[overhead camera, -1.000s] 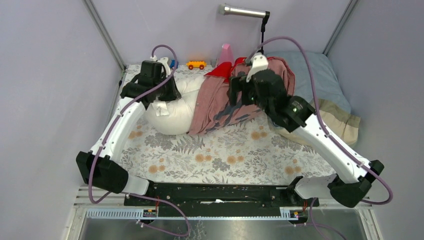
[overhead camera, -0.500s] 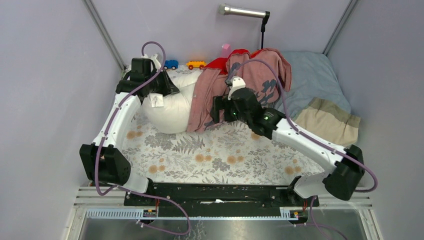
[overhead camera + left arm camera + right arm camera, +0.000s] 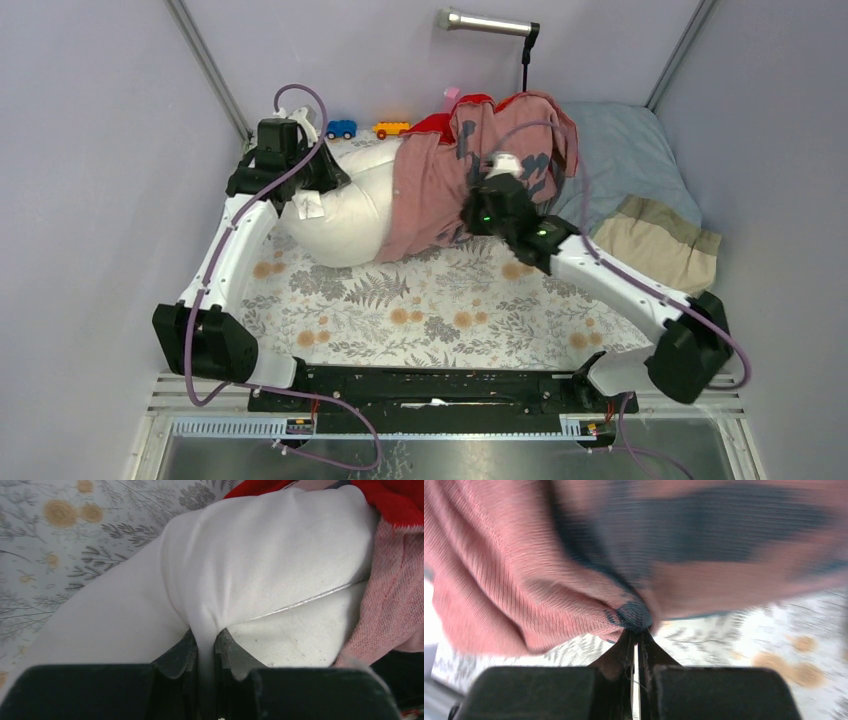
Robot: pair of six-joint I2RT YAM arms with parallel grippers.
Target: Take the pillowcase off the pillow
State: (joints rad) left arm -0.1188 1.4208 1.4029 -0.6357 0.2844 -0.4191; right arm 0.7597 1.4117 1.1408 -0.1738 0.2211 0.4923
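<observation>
The plump white pillow [image 3: 345,215] lies at the back left of the floral sheet, its right end still inside the pillowcase [image 3: 440,185]. The pillowcase shows its faded pink inside with a dark figure, and a red strip [image 3: 435,125] along the back. My left gripper [image 3: 333,178] is shut on a pinch of the pillow's white fabric [image 3: 204,635]. Pink and red cloth [image 3: 387,595] sits to its right. My right gripper [image 3: 465,222] is at the pillowcase's near edge, shut on a dark teal bit of the hem [image 3: 634,617]. In the right wrist view the pillowcase [image 3: 524,585] hangs above the sheet.
A grey-blue pillow with a beige end [image 3: 640,170] lies at the back right, partly under the pillowcase. A blue toy car [image 3: 341,129], a yellow toy car [image 3: 392,128] and a pink bottle [image 3: 452,98] stand along the back wall. A lamp bar [image 3: 485,22] hangs above. Walls close in on both sides.
My right gripper came down from the pillowcase's back part to its near edge and shut on the hem. The left arm drew the pillow slightly left and back.
</observation>
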